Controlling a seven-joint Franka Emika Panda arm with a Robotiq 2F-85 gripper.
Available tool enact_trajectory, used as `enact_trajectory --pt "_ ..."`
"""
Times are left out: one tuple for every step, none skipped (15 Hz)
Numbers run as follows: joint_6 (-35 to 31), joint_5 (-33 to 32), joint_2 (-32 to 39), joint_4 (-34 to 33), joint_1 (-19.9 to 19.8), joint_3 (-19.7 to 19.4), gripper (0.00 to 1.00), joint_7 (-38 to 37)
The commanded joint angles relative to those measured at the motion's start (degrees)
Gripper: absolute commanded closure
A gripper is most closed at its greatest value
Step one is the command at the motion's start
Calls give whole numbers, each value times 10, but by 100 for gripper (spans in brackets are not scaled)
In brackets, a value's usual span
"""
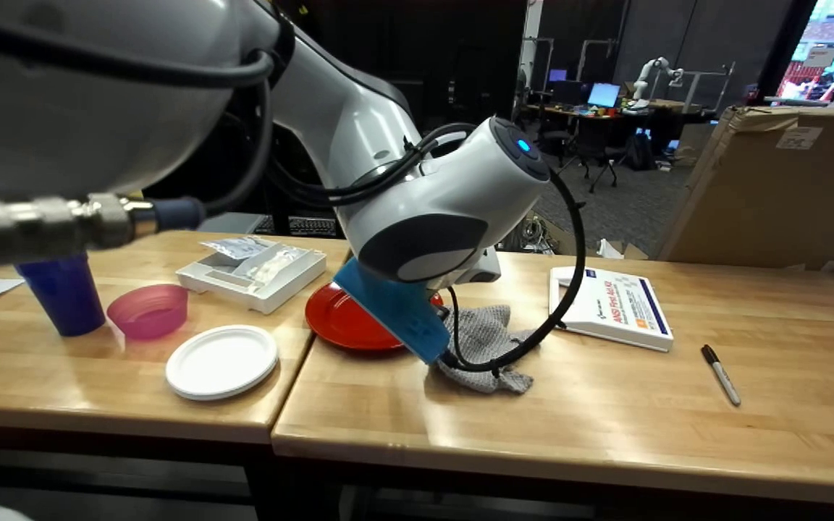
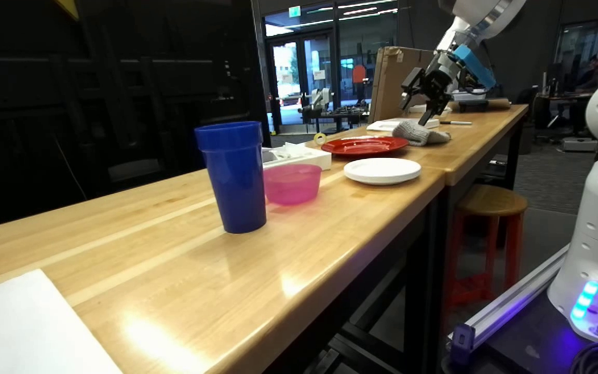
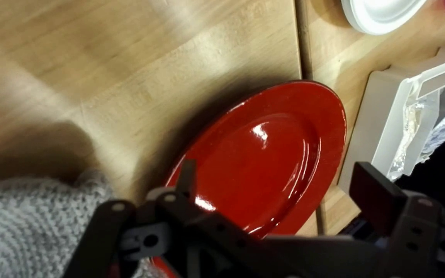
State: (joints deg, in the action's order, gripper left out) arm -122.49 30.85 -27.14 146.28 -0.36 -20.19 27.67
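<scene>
Fingers (image 3: 379, 200) spread wide, empty. The red plate (image 3: 253, 166) lies below, framed between them in wrist view, cloth (image 3: 33, 227) alongside.

Red lettering (image 1: 621, 300) on the white first-aid kit (image 1: 605, 307) reads "ANSI First Aid Kit"; its finer print (image 1: 641, 300) and the label (image 1: 799, 138) on the cardboard box (image 1: 786, 199) are too small to read.
</scene>
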Motion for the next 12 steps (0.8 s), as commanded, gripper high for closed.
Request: enact_trajectory --pt "-6 35 13 -26 -2 14 0 -13" --pt "-15 47 15 -29 -1 22 0 -22" --pt "-27 62 13 -29 0 34 0 -39" --pt "-34 80 13 -29 3 44 0 -54" --pt "-43 97 10 -24 5 60 0 -76" --pt "-68 105 7 -16 3 87 0 -111" --pt "-84 116 6 -11 4 107 0 -138" --pt "-111 121 -2 0 4 133 0 -173" --pt "-129 126 -6 8 6 153 0 -204" --pt "-150 129 -10 16 7 172 0 -234" --pt "-168 125 -15 23 6 190 0 -269" --pt "-191 115 -22 32 1 208 0 -312"
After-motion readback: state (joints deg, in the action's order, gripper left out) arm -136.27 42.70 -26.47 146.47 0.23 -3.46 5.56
